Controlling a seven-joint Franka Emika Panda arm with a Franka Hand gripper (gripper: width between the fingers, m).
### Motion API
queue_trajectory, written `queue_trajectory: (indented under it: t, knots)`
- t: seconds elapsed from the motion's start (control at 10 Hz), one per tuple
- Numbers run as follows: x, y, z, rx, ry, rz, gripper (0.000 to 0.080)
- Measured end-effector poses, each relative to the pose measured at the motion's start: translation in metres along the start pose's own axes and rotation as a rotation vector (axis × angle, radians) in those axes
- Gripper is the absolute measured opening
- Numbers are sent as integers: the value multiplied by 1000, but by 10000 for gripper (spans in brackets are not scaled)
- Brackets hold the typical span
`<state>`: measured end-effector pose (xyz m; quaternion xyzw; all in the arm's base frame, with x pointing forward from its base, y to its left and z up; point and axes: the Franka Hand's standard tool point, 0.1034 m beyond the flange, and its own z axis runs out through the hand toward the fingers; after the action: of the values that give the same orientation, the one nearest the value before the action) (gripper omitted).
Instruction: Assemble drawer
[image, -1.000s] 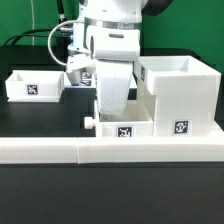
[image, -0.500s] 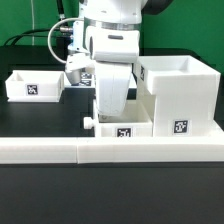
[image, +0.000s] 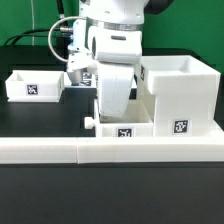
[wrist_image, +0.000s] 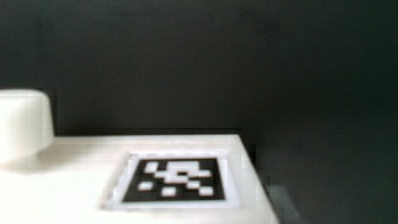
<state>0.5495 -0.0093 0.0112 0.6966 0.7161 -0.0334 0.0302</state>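
Observation:
A small white tray (image: 124, 129) with a tag on its near wall and a round knob (image: 88, 122) stands at the front centre, touching the large boxy housing (image: 180, 95) on the exterior view's right. My gripper (image: 112, 115) reaches down at this tray from above. Its fingertips are hidden at the tray's rim, so I cannot tell whether they grip. A second tray (image: 35, 86) sits at the back left. The wrist view shows a white tagged part (wrist_image: 178, 180) and a knob (wrist_image: 22, 125) over the black table, with no fingers in the picture.
A long low white L-shaped bar (image: 100, 150) runs along the front of the black table, right against the tray and the housing. Cables hang behind the arm at the back.

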Motion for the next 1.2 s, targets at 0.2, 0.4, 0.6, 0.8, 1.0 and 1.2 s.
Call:
queue_trajectory:
  t: [0.2,0.4,0.6,0.8,1.0,1.2]
  knots:
    - [0,0,0,0,0,0,42]
    - [0,0,0,0,0,1,42]
    - [0,-3,1,16,-13,-69,42]
    - [1,-1,-1,21,-25,-100,42]
    - [0,-1,-1,19,-24,-100,42]
    - [2,0,-1,19,-23,-87,42]
